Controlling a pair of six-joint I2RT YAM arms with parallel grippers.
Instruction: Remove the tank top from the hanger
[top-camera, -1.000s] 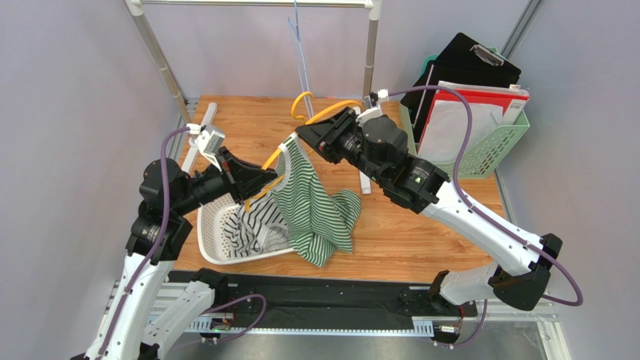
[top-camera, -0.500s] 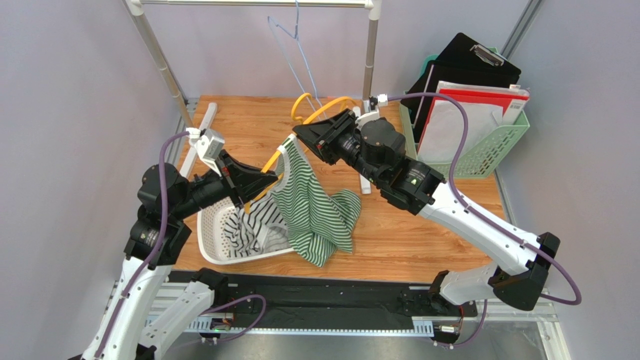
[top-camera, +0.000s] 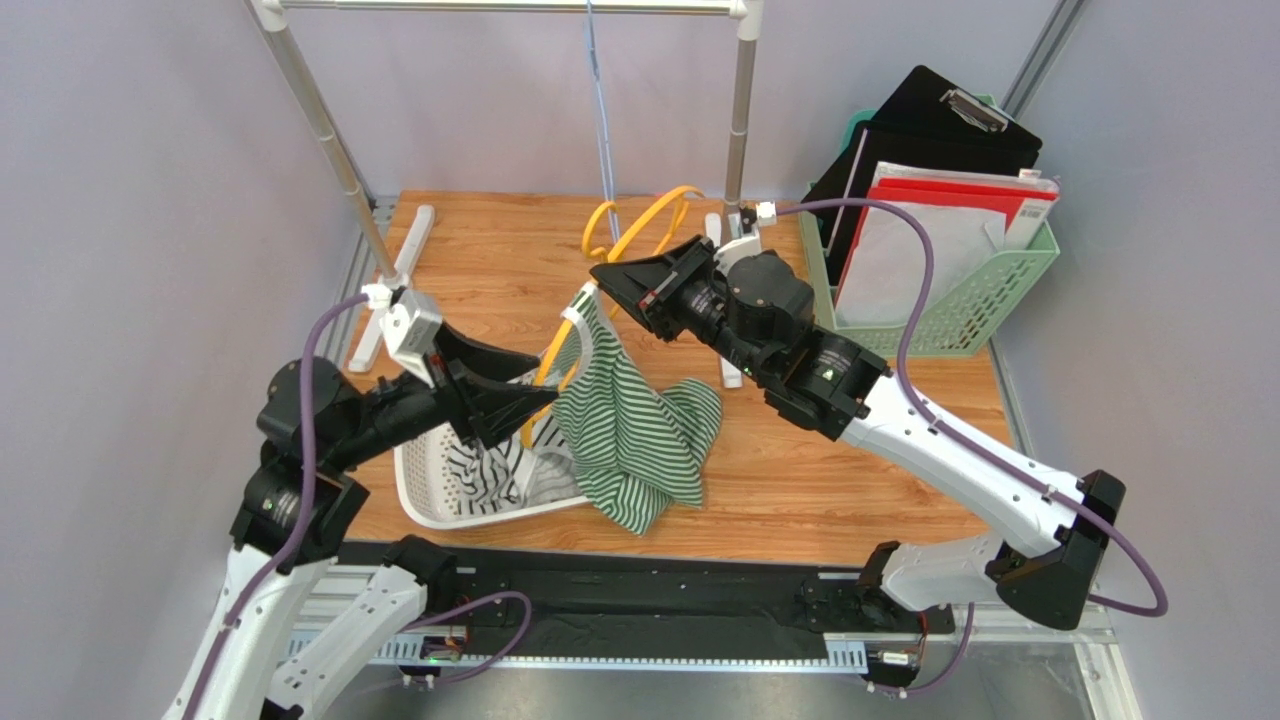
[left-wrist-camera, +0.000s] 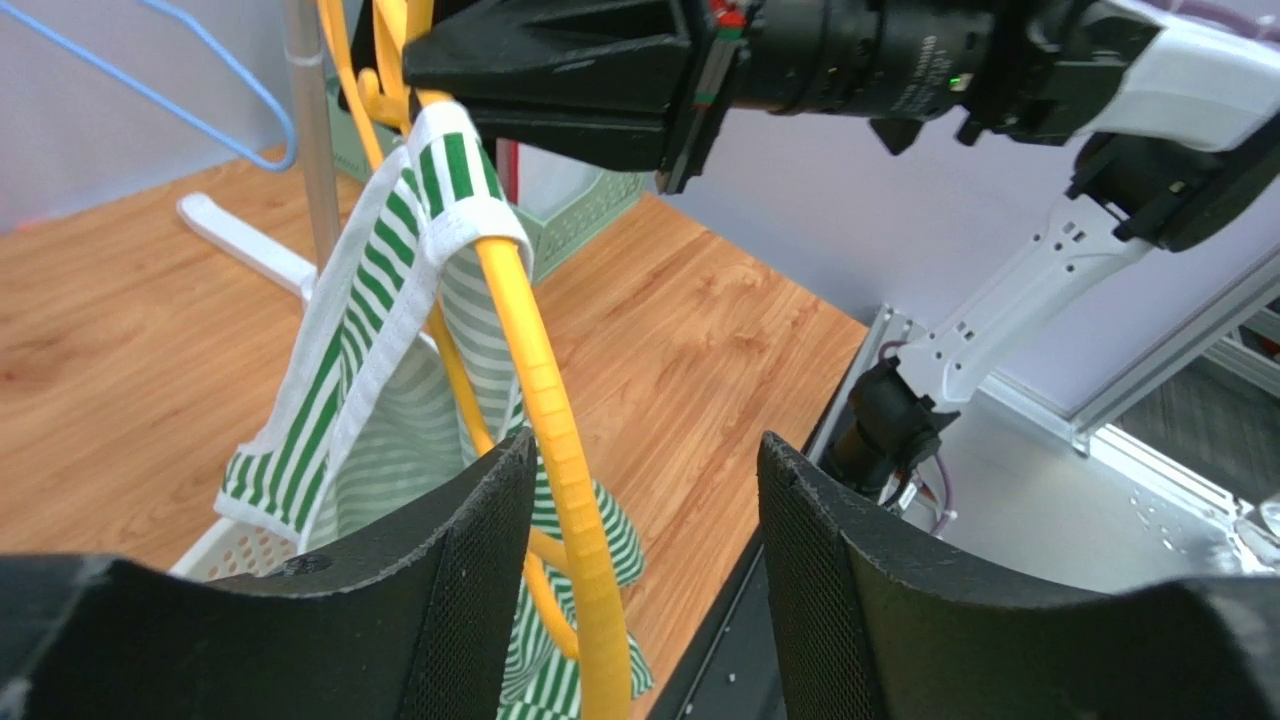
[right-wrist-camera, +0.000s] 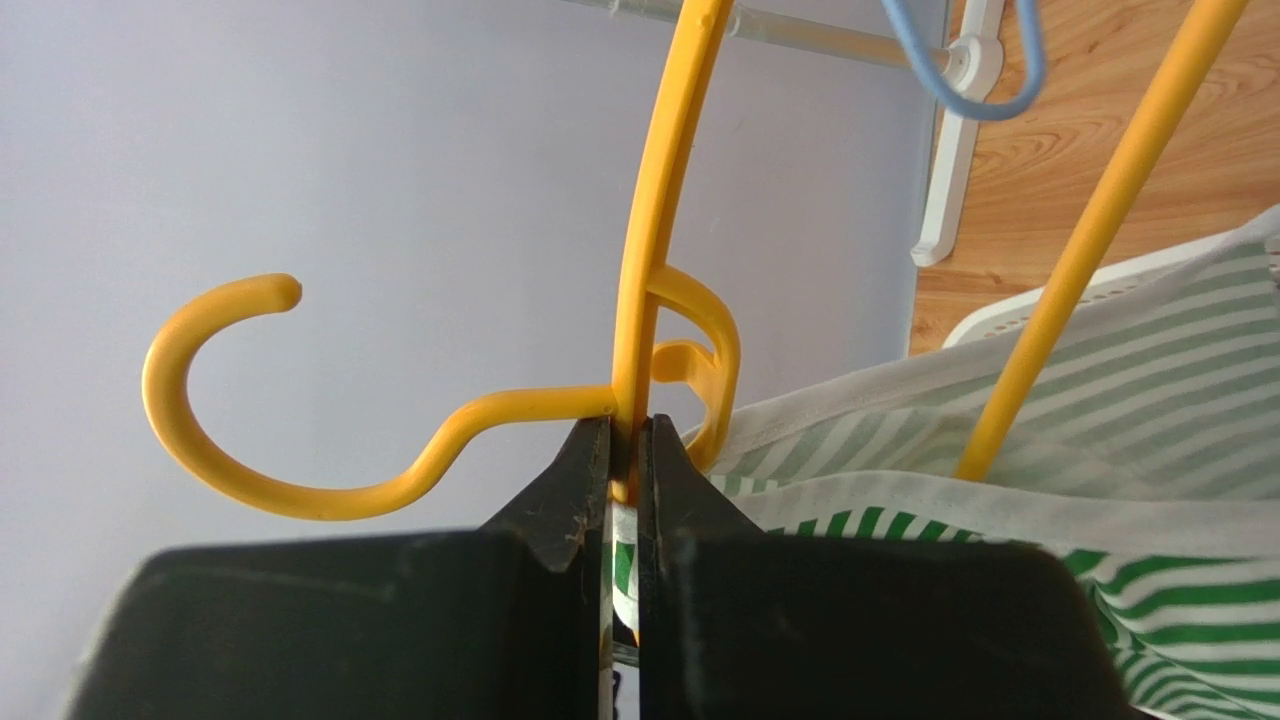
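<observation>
top external: raised right gripper (top-camera: 601, 276) clamps hanger (right-wrist-camera: 669, 180); left gripper (top-camera: 544, 378) gapes around its bar.

Wooden table (top-camera: 496, 248): a white slatted basket (top-camera: 428, 488) stands on it. Lower folds of the tank top (top-camera: 646, 465) rest on the boards just right of that basket. A green mesh basket (top-camera: 977, 308) stands well to its right, and a white rack foot (top-camera: 409, 240) lies behind it.

Left tool (left-wrist-camera: 643, 465) straddled hanger (left-wrist-camera: 553, 435), jaws apart, gap wider on one side. Right tool (top-camera: 616, 281) blocked above, basket (top-camera: 451, 515) below, rack post (top-camera: 738, 120) behind. Far-left worktop (top-camera: 481, 255) held a white rack foot.
</observation>
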